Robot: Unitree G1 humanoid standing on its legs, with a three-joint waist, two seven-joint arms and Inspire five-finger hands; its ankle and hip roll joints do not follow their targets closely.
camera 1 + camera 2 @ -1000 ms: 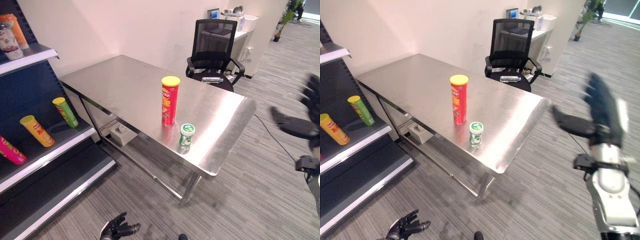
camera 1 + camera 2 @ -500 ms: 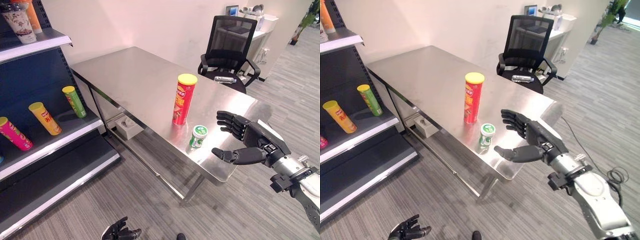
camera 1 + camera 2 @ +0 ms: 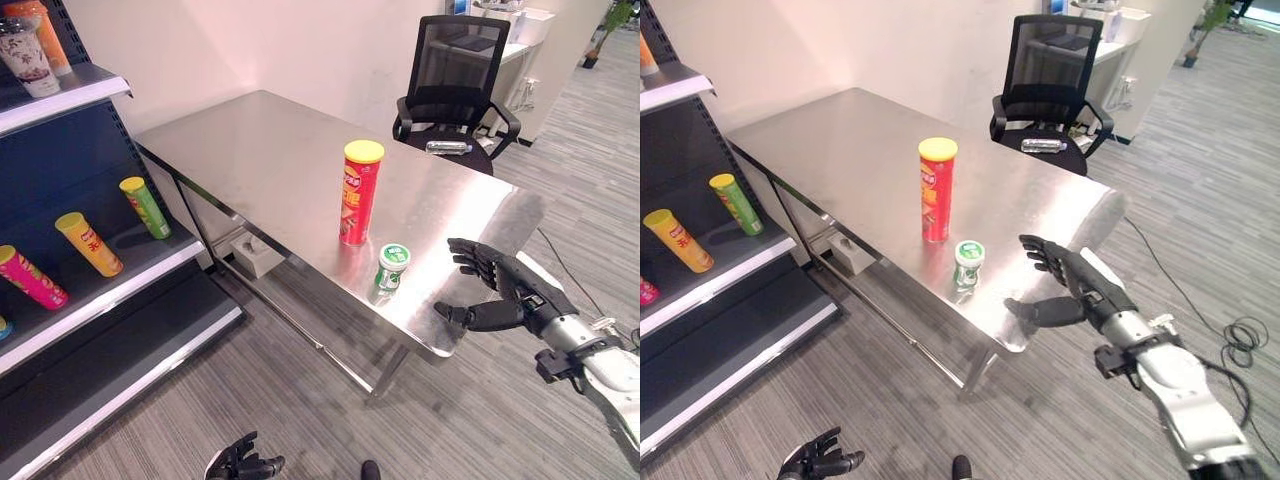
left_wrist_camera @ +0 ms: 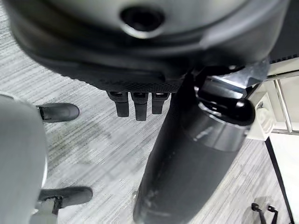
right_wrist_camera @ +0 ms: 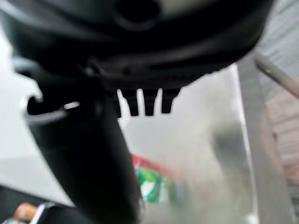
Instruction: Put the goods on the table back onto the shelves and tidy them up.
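Left eye view: steel bench [image 3: 250,160] running from 10 to 4 o'clock, carrying two containers near its 4 o'clock end. One tall red canister [image 3: 358,194] with yellow lid, upright, closed. One short green-and-white tub [image 3: 391,268] just at 5 o'clock of it, upright, lid on, close to the near edge. Rest of the benchtop bare. Right hand [image 3: 505,296] beyond the bench's 4 o'clock corner, fingers spread wide and thumb apart, holding nothing, near the tub but not touching. Left hand [image 3: 240,463] low at 6 o'clock above the carpet, fingers loosely curled round nothing. Shelving [image 3: 95,310] at 9 o'clock: four standing tubes on the middle shelf, namely green tube [image 3: 146,207], yellow tube, pink tube and a partly visible blue tube; two containers on the top shelf. Open carpet between shelving and bench. Black office chair [image 3: 455,85] at 1 o'clock behind the bench.

Right eye view: same layout, right hand's thumb level with the bench edge.

Left wrist view: left fingers [image 4: 135,105] short and bent over grey carpet.

Right wrist view: right fingers [image 5: 147,105] extended toward the blurred green tub.
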